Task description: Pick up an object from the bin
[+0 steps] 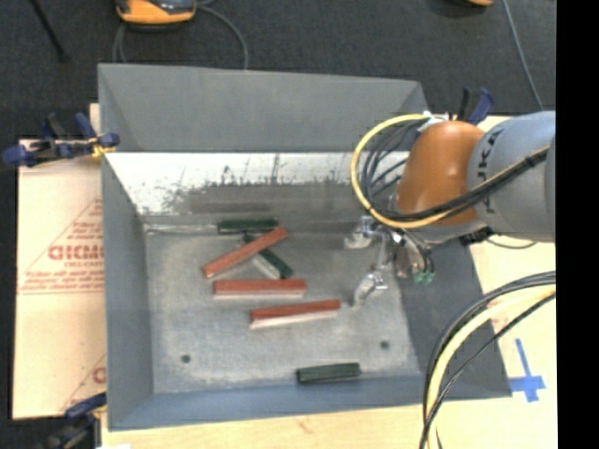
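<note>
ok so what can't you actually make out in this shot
Camera view: the right side of the bin is hidden under the arm's orange cover and cables.
Camera view: part of the green bar is covered by the tilted red bar.
Camera view: height of the gripper above the floor, seen from overhead.

Black letters, seemingly "KU", stand on the arm's [519, 171] grey casing.

Grey metal bin [187, 344]: three red-brown bars [259, 287] and two dark green bars [248, 224] lay clustered mid-floor; another green bar [328, 373] lay apart by the near wall.
</note>
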Motion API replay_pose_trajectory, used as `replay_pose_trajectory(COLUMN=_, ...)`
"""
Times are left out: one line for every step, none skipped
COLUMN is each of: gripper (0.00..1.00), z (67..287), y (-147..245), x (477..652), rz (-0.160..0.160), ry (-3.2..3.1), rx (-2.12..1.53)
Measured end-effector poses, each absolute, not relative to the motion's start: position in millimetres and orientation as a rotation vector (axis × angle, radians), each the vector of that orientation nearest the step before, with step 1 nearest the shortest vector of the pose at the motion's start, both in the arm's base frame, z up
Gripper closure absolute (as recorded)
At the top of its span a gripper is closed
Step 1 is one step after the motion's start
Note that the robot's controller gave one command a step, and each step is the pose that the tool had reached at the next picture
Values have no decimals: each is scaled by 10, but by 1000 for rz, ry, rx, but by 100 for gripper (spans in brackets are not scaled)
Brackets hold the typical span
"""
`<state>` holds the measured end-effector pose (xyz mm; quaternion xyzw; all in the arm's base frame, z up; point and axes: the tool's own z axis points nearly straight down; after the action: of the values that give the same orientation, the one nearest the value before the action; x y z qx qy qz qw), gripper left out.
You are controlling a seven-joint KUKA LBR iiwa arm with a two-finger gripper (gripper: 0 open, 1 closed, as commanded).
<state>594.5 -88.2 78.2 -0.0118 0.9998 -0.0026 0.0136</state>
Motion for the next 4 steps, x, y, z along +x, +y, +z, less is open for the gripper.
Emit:
replay_pose_trajectory(gripper=0, z=780, y=-881, x=5942, rz=-8, ry=3116, rx=-39)
replay_pose_trajectory(gripper=0, z=781, y=-880, x=5942, rz=-8, ry=3116, rx=-37)
replay_pose_trajectory(gripper=0, z=1014, y=-796, x=5897, rz=-3, ry=3134, rx=-189)
replay_pose_trajectory(gripper=100, z=809, y=-212, x=5671, rz=-15, ry=3135, rx=-80)
